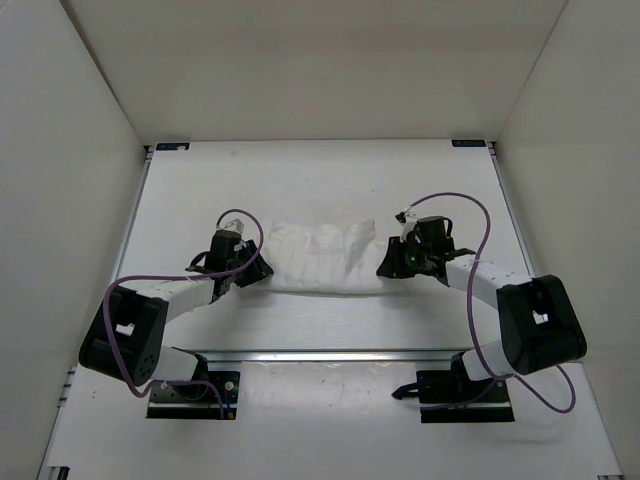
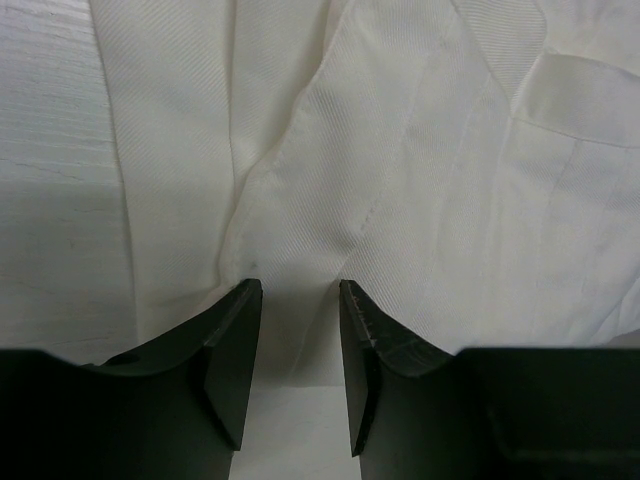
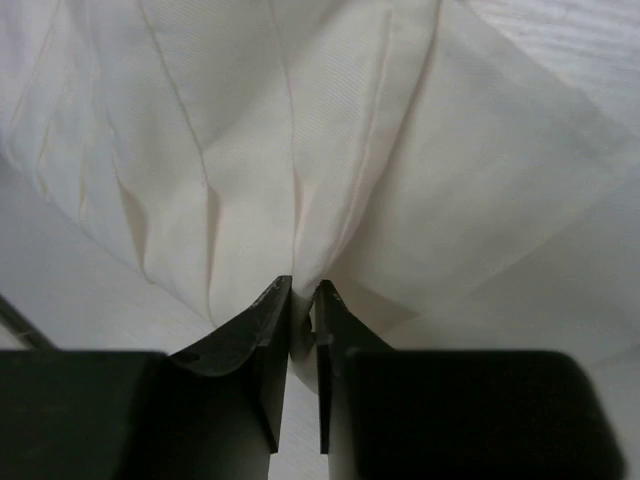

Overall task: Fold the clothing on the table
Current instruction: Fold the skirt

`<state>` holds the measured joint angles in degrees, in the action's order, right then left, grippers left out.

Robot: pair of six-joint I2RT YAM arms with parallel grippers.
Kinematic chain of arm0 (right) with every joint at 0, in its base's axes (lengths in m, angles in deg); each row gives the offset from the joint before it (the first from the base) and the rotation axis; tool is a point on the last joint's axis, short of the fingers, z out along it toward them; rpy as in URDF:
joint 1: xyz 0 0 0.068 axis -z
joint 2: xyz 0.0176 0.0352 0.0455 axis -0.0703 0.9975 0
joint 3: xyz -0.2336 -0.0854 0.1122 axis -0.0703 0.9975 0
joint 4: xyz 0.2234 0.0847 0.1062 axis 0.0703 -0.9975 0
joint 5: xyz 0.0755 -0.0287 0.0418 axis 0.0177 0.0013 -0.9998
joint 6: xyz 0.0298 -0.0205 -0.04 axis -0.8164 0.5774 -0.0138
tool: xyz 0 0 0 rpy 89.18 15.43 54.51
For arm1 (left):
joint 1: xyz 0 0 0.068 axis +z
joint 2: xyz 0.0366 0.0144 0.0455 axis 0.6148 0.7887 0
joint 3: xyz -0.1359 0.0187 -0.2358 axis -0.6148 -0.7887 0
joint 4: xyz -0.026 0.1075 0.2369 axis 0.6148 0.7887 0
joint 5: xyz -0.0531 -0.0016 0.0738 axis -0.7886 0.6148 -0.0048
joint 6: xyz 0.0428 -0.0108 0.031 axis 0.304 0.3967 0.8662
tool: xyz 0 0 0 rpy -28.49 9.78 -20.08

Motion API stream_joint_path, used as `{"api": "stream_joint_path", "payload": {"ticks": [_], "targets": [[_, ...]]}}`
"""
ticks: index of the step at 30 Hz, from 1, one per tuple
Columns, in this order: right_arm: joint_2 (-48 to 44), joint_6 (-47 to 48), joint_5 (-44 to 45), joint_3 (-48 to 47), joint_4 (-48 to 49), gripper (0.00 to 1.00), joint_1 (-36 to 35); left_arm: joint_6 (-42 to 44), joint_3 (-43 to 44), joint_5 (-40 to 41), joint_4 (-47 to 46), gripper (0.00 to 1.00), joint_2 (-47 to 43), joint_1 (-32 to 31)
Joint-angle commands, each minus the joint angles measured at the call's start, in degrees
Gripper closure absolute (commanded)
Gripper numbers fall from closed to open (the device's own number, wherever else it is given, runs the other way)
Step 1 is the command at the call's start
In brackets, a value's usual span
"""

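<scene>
Top view first: the clothing (image 1: 320, 258) lies bunched into a wide band mid-table (image 1: 320, 180), with your left gripper (image 1: 255, 268) at its left end and your right gripper (image 1: 385, 265) at its right end, both low against the cloth. The two ends look matched from up here, but the wrist views say otherwise.

Left wrist view: the left gripper (image 2: 297, 290) has its fingers part-way apart, straddling the near edge of the clothing (image 2: 400, 150). Cloth runs flat into the gap and nothing is pinched. Close from here and you may catch only the top layer, or skim over the hem and bite nothing.

Right wrist view: the right gripper (image 3: 303, 288) is narrow, its fingers nipped on a small ridge of the clothing (image 3: 300, 130), with creases fanning out from the tips. It's a thin bite near the edge, so a sharp pull could slide the fabric out.

The big risk is the mismatch. Lift or sweep now and only the right end travels — the left end drags on the table, the band twists, and the fold lands skewed. Get the left side holding before either arm rises, and move both together.
</scene>
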<state>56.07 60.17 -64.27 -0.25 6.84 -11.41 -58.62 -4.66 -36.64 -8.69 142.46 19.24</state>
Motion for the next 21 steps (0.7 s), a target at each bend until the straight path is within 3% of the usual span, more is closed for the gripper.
{"api": "stream_joint_path", "payload": {"ticks": [1, 2, 6, 10, 12, 17, 21], "targets": [[-0.78, -2.93, -7.36, 1.63, 3.02, 0.92, 0.85, 0.49, -1.29, 0.15, 3.45, 0.52, 0.81, 0.15], [-2.27, -3.38, -6.76, 1.9, 2.94, 0.99, 0.94, 0.58, -1.38, 0.33, 3.36, 0.52, 0.89, 0.15], [-8.78, -7.59, -1.06, 4.97, -2.5, 1.0, -1.43, 0.75, -0.76, 0.24, 3.79, 0.55, 1.15, -0.02], [-15.11, -11.89, -0.96, 8.93, -5.66, 1.0, -0.56, 0.75, -1.2, 0.24, 3.36, 0.59, 0.98, 0.33], [-17.04, -13.49, -2.27, 10.6, -6.81, 1.0, 0.59, 0.93, -1.38, -0.11, 3.27, 0.67, 0.98, 0.42], [-23.72, -13.49, -0.17, 12.54, -12.08, 1.0, 1.47, 0.58, -1.2, 0.77, 3.27, 0.99, 1.07, -0.37], [-24.61, -13.84, 0.27, 12.54, -16.39, 1.0, 1.03, 0.05, -1.2, 1.56, 1.69, 1.0, 1.77, -1.16]]}}
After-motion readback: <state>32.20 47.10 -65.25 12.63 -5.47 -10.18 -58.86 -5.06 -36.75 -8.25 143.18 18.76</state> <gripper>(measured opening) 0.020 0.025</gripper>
